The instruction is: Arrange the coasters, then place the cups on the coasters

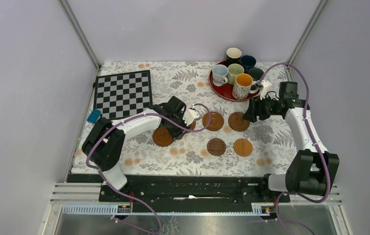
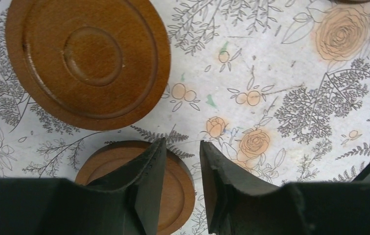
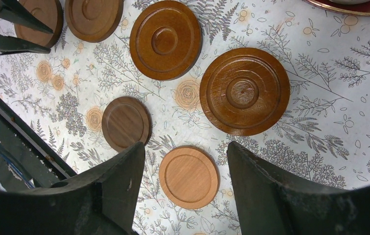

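Left of the table's centre, at nine o'clock, the left gripper (image 2: pixel 183 147) is closing on the rim of one coaster (image 2: pixel 179 193). A second coaster (image 1: pixel 163 136) lies just beside it on the right. Four more coasters (image 1: pixel 216 146) lie around the centre. Above them, the right gripper (image 3: pixel 185 147) hangs released, grasping nothing. At one o'clock, six cups (image 1: pixel 242 85) stand on the red tray (image 1: pixel 224 92).

The back, right of centre, is blocked by the red tray (image 1: pixel 220 92), with cups (image 1: pixel 243 85) closely packed on it. Bare cloth (image 1: pixel 193 155) is left between the coasters (image 1: pixel 216 146). Left-centre is crossed by the left arm (image 1: pixel 134 125); chessboard (image 1: pixel 123 93) noted far left.
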Robot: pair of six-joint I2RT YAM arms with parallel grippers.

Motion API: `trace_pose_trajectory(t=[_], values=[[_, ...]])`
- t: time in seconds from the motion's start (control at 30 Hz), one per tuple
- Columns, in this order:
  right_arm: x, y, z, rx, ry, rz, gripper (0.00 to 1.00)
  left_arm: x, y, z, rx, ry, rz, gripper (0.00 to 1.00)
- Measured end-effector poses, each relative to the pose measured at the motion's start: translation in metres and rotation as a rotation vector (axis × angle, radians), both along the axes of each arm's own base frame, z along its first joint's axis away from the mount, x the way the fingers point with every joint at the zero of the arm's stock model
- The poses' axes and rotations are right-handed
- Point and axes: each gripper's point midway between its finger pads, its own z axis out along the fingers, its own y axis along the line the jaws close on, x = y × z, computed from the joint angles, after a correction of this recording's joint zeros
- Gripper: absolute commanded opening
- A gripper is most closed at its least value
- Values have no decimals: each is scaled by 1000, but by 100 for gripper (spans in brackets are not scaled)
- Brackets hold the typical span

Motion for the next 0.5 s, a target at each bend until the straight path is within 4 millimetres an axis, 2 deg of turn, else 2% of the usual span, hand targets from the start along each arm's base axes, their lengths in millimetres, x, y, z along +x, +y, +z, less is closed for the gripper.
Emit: trace_pose_trajectory(t=[0.5], values=[[-1, 0, -2, 1, 7, 0, 70, 17, 4, -21, 13, -5, 35, 34]])
